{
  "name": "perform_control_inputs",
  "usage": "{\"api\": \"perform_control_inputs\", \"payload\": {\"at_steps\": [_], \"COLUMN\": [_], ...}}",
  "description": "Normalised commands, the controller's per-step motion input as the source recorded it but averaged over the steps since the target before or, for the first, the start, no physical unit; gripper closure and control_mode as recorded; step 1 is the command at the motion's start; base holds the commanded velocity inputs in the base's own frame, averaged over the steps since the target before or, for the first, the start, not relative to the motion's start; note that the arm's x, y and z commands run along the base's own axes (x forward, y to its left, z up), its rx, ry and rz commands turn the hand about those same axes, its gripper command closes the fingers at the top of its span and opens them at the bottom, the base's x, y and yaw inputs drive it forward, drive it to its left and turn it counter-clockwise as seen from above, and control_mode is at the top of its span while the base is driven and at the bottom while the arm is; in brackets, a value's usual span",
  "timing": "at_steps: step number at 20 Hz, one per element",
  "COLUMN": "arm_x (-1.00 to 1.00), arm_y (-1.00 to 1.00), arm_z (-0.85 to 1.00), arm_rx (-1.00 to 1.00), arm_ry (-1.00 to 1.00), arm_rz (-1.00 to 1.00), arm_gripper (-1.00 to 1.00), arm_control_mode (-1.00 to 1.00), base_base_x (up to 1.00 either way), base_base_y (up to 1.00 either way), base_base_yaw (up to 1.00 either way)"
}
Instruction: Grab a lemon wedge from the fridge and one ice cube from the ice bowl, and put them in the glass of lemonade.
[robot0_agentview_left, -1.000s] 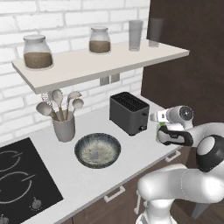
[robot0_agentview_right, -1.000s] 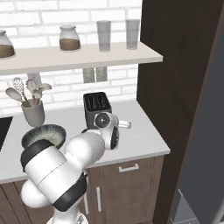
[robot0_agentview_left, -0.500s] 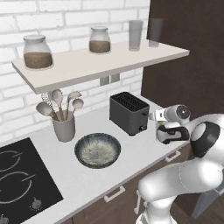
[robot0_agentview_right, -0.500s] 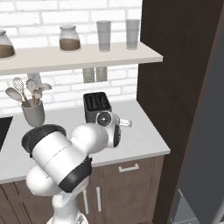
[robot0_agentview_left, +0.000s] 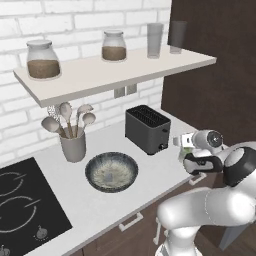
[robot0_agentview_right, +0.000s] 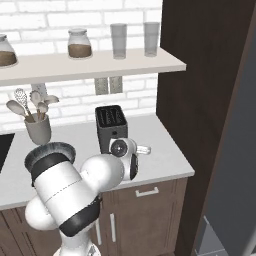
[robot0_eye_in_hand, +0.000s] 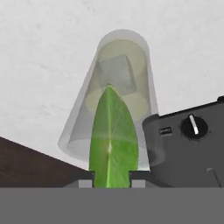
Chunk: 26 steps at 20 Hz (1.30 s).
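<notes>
white worktop (robot0_agentview_left: 150, 172) under the brick wall is carrying everything, and we are working at its right end, near the front edge. our gripper (robot0_eye_in_hand: 111, 175) is pinching the lemon wedge (robot0_eye_in_hand: 113, 140) between narrowly set jaws, poised over the glass of lemonade (robot0_eye_in_hand: 116, 100), which is standing just beside the black toaster (robot0_agentview_left: 147, 129) and already seems to be holding an ice cube (robot0_eye_in_hand: 117, 74). we are judging that the wedge needs centring over the rim before the jaws are parting, keeping clear of the toaster.
</notes>
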Motion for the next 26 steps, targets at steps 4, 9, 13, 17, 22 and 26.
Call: {"api": "perform_control_inputs", "payload": {"at_steps": [4, 9, 13, 17, 22, 26], "arm_x": [-0.06, 0.00, 0.00, 0.00, -0.32, -0.92], "arm_y": [0.00, 0.00, 0.00, 0.00, -0.02, -0.19], "arm_z": [0.07, 0.31, 0.20, 0.26, 0.39, 0.70], "arm_rx": [0.00, 0.00, 0.00, 0.00, 0.00, 0.00], "arm_ry": [0.00, 0.00, 0.00, 0.00, 0.00, 0.00], "arm_rz": [0.00, 0.00, 0.00, 0.00, 0.00, 0.00], "arm_gripper": [1.00, -1.00, -1.00, -1.00, -1.00, -1.00], "arm_control_mode": [-1.00, -1.00, -1.00, -1.00, -1.00, -1.00], "base_base_x": [0.00, 0.00, 0.00, 0.00, 0.00, 0.00], "base_base_y": [0.00, 0.00, 0.00, 0.00, 0.00, 0.00], "base_base_yaw": [0.00, 0.00, 0.00, 0.00, 0.00, 0.00]}}
